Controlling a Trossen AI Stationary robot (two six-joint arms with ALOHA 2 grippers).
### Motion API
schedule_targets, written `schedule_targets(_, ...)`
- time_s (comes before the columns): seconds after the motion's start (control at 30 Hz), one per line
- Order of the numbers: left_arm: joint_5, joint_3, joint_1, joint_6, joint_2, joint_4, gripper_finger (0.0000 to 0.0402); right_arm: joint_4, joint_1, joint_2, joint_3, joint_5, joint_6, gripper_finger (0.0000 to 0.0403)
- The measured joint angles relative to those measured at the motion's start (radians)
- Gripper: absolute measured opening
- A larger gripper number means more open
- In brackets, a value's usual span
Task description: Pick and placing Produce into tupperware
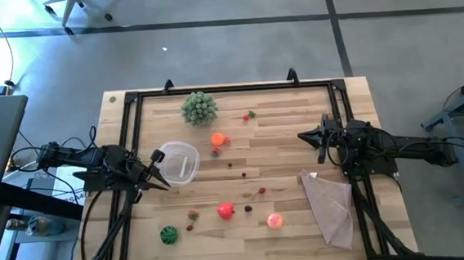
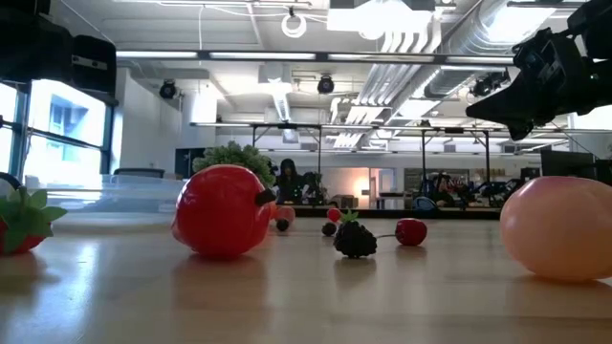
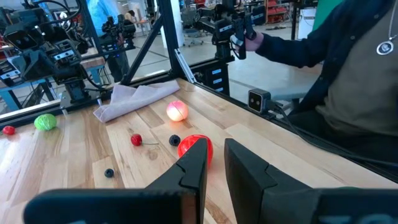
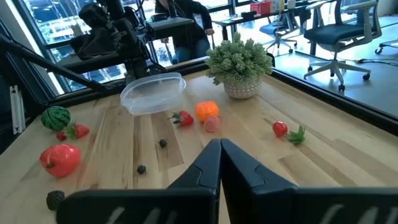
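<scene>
The tupperware [image 1: 179,162], round and clear, sits on the table's left half; it also shows in the right wrist view [image 4: 152,92]. Produce lies scattered: an orange [image 1: 218,139], a red apple-like piece [image 1: 226,211] [image 3: 198,146], a pink peach [image 1: 274,220] [image 3: 177,111], a green melon [image 1: 169,234], strawberries [image 1: 192,215], a red radish [image 1: 250,115] and small berries [image 2: 355,239]. My left gripper [image 1: 158,169] [image 3: 215,171] hovers just left of the tupperware, open by a narrow gap. My right gripper [image 1: 305,137] [image 4: 219,149] waits shut over the table's right side.
A bushy grey-green plant clump [image 1: 199,108] stands near the far edge. A tan cloth [image 1: 329,205] lies at the near right. A black frame [image 1: 229,89] rims the table. A person in a dark sleeve [image 3: 323,43] sits beyond the table's near edge.
</scene>
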Motion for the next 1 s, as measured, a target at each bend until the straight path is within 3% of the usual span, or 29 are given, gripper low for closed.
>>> schedule_targets(0.13,0.000,0.000,0.000,0.000,0.000,0.000,0.0046,0.000,0.000,0.000,0.000,0.000,0.008,0.0000)
schedule_targets(0.43,0.000,0.000,0.000,0.000,0.000,0.000,0.0046,0.000,0.000,0.000,0.000,0.000,0.202,0.0000)
schedule_targets(0.7,0.000,0.000,0.000,0.000,0.000,0.008,0.0046,0.004,0.000,0.000,0.000,0.000,0.202,0.0000)
schedule_targets(1.0,0.000,0.000,0.000,-0.028,0.000,0.180,0.0046,0.165,0.000,0.000,0.000,-0.010,0.199,0.0000)
